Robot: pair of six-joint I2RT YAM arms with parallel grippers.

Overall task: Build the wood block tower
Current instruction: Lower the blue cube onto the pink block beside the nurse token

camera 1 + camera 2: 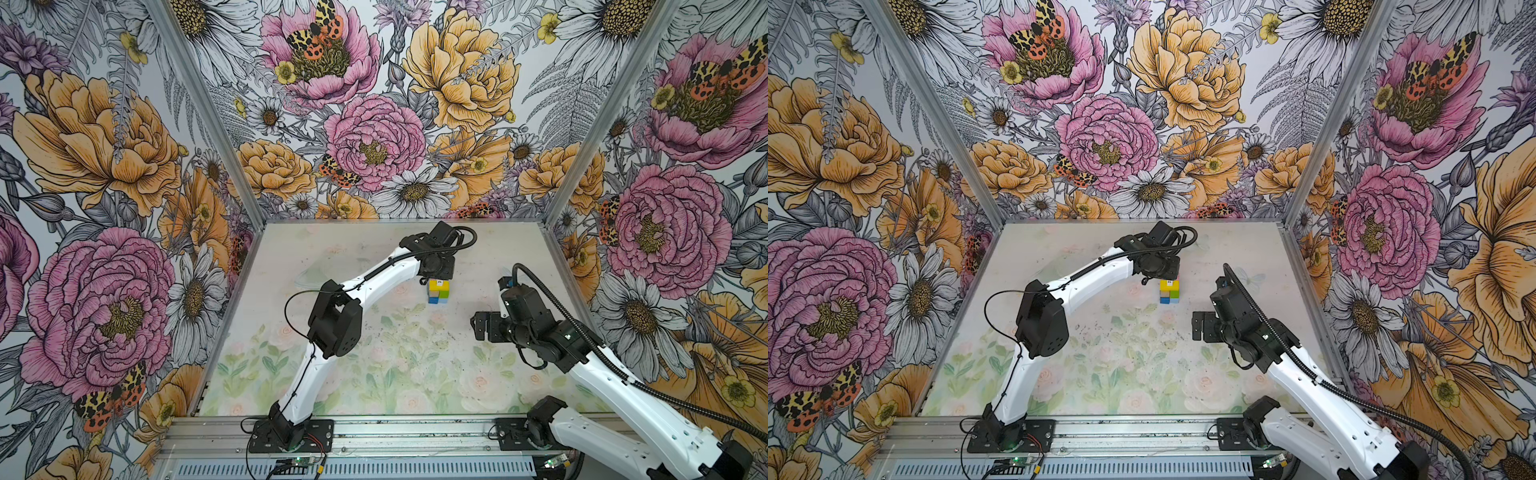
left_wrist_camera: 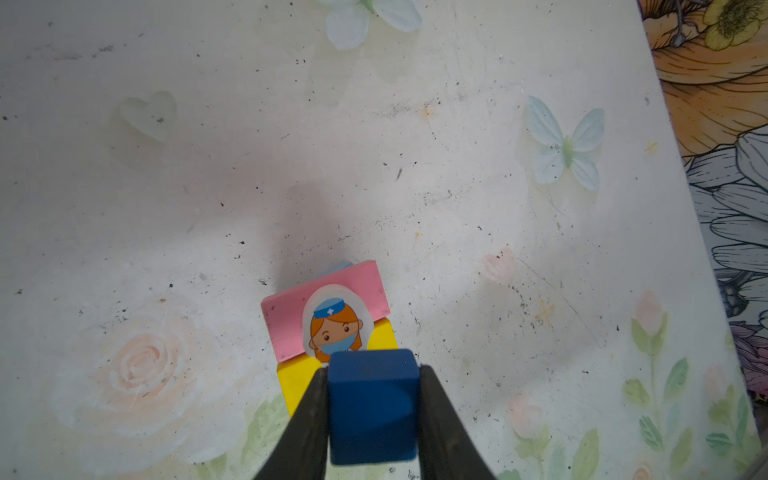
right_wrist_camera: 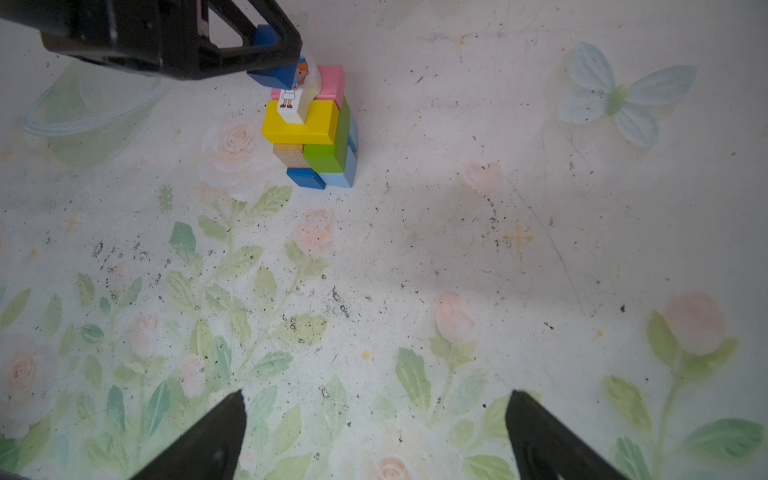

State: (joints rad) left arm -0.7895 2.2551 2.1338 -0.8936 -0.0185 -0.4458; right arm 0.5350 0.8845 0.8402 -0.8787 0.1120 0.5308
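Note:
The wood block tower [image 1: 438,291] [image 1: 1169,290] stands at mid-table. In the right wrist view it [image 3: 316,137] has dark blue [image 3: 305,178] and light blue [image 3: 343,176] blocks at the base, tan [image 3: 286,153] and green [image 3: 328,153] bricks above, then yellow [image 3: 299,122] and pink [image 3: 332,81] bricks. A small white nurse figure [image 3: 295,99] [image 2: 334,324] lies on top. My left gripper [image 2: 372,374] [image 1: 432,279] is shut on a dark blue cube [image 2: 372,405] [image 3: 272,77], just above the tower's top. My right gripper [image 3: 376,399] [image 1: 478,326] hangs open and empty, nearer the front right.
Floral walls close in the table at the back and both sides. A metal rail [image 1: 374,432] with both arm bases runs along the front edge. The left arm's elbow [image 1: 332,324] stands high over the table's middle left.

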